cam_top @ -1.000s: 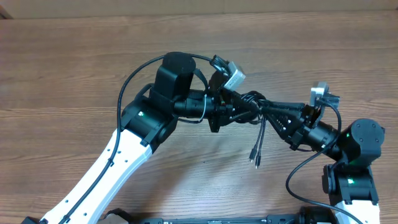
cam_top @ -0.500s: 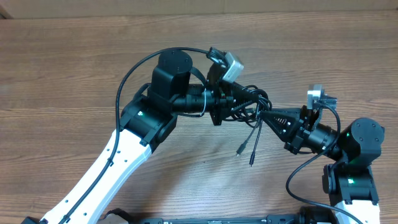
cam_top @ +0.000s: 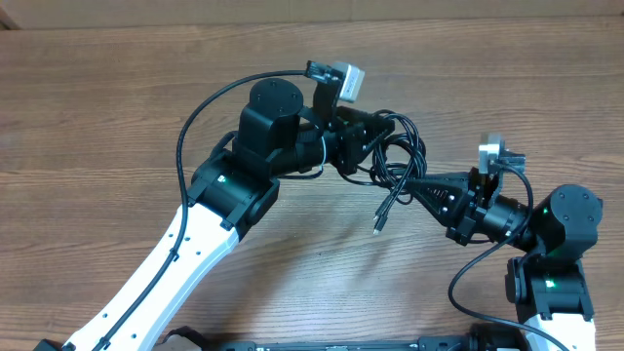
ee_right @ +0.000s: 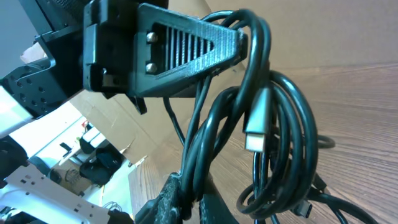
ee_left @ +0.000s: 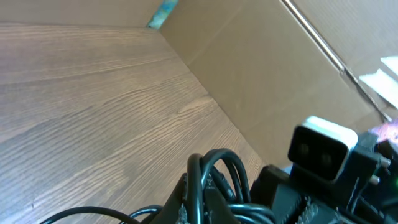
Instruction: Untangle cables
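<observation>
A tangle of thin black cables [cam_top: 397, 156] hangs in the air between my two grippers, above the wooden table. My left gripper [cam_top: 378, 136] is shut on the upper loops; the cords [ee_left: 208, 180] run between its fingers in the left wrist view. My right gripper [cam_top: 414, 187] is shut on strands of the same bundle [ee_right: 261, 149], pinched between its fingers [ee_right: 196, 196]. Two loose ends with plugs dangle below the tangle. A silver plug [ee_right: 255, 138] shows inside the loops in the right wrist view.
The wooden table [cam_top: 97, 117] lies under both arms. A cardboard wall [ee_left: 280, 68] stands along the far edge. The right arm's base [cam_top: 561, 253] sits at the right front, the left arm's white link [cam_top: 185, 263] at the left front.
My left gripper has lifted and moved back with the bundle, and the loops have spread wider. The dangling ends have swung left; two plug ends still hang visibly. The right gripper has barely moved.
</observation>
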You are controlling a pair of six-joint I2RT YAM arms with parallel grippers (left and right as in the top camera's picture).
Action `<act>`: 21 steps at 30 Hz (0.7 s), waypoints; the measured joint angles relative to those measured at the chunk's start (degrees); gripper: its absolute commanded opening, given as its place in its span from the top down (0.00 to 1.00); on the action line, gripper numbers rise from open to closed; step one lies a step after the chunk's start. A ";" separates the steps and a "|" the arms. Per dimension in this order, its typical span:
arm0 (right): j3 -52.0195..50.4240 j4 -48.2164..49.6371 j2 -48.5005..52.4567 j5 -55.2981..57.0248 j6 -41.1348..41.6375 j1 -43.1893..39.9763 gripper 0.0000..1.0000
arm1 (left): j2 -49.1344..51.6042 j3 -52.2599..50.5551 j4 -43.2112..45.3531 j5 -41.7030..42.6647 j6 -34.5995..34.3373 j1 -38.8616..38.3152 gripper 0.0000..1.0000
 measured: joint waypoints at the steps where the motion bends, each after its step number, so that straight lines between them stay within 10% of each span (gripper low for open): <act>1: 0.00 -0.09 0.00 -0.07 -0.04 0.00 0.96 | 0.00 0.00 0.15 -0.61 -1.36 0.00 0.96; 10: 0.00 -0.92 -0.02 -3.34 -0.07 0.00 0.96 | 0.00 0.00 6.16 -12.52 -19.28 0.50 0.96; 18: 0.00 -0.92 -0.02 -2.54 -0.07 0.02 0.91 | 0.00 0.00 7.04 -14.49 -18.27 0.83 0.96; 21: 0.00 -1.03 -0.02 1.70 1.42 0.00 0.00 | 0.00 0.00 6.75 -6.40 -6.21 0.81 0.96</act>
